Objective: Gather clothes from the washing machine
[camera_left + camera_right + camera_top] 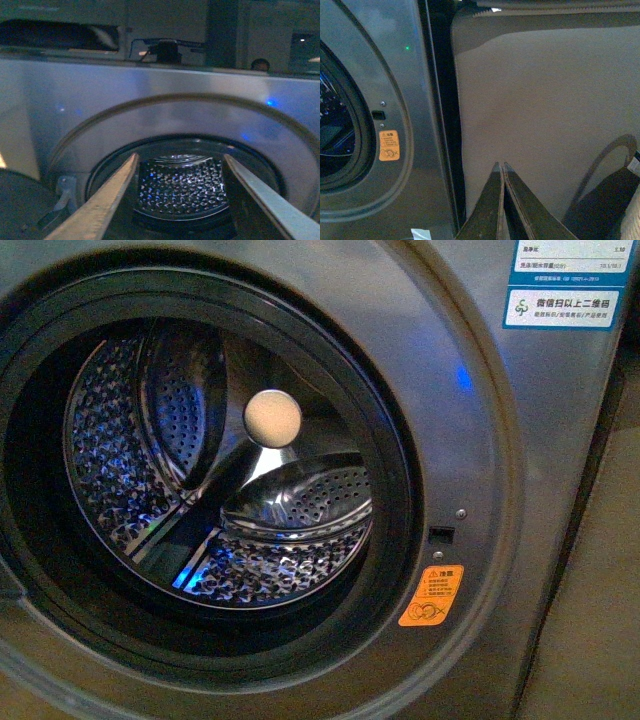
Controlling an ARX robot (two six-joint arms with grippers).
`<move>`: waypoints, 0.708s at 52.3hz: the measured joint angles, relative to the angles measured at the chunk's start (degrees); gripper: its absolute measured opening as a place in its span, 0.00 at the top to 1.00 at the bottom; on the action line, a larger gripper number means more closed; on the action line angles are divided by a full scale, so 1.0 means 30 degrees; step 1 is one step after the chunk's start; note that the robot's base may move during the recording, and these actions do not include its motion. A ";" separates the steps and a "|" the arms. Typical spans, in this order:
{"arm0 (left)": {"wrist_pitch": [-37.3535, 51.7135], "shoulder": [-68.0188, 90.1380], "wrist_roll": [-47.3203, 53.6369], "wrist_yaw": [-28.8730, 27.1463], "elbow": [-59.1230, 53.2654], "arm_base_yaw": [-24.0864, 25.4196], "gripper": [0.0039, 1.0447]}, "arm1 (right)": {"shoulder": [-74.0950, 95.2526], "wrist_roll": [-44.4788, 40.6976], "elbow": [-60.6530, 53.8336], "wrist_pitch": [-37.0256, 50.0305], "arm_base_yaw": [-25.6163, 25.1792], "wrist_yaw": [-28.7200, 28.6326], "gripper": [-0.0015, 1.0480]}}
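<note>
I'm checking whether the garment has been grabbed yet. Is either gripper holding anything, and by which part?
Nothing is held. The left gripper is open toward the washing machine drum; the right gripper is shut on nothing. No clothes show.

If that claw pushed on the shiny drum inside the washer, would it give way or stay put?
The drum looks like rigid perforated metal, so it probably wouldn't dent. Being round, it would likely turn if a raised rib were pushed. Its glossy surface seems slippery for the left claw.
</note>
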 joint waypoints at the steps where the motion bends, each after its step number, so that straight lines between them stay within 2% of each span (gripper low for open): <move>1: 0.0138 -0.0233 0.0015 0.0095 -0.0350 0.0131 0.56 | -0.0168 -0.0007 -0.0146 0.0000 0.0000 0.0000 0.98; 11: 0.1770 -0.2419 0.0197 0.1938 -0.4889 0.1858 0.82 | -0.0459 0.0000 -0.0554 -0.0022 0.0000 0.0007 0.98; 16: 0.2528 -0.3468 0.0270 0.2892 -0.7249 0.2841 0.98 | -0.0495 -0.0007 -0.0554 -0.0022 0.0000 0.0000 0.98; 24: 0.3541 -0.5268 0.0299 0.4160 -0.9785 0.4218 0.97 | -0.0495 -0.0007 -0.0554 -0.0022 0.0000 0.0000 0.98; 36: 0.4167 -0.6739 0.0299 0.5370 -1.2131 0.5435 0.97 | -0.0495 -0.0007 -0.0554 -0.0022 0.0000 0.0000 0.98; 37: 0.4204 -0.6994 0.0299 0.6258 -1.2393 0.5952 0.97 | -0.0495 -0.0007 -0.0554 -0.0022 0.0000 0.0000 0.98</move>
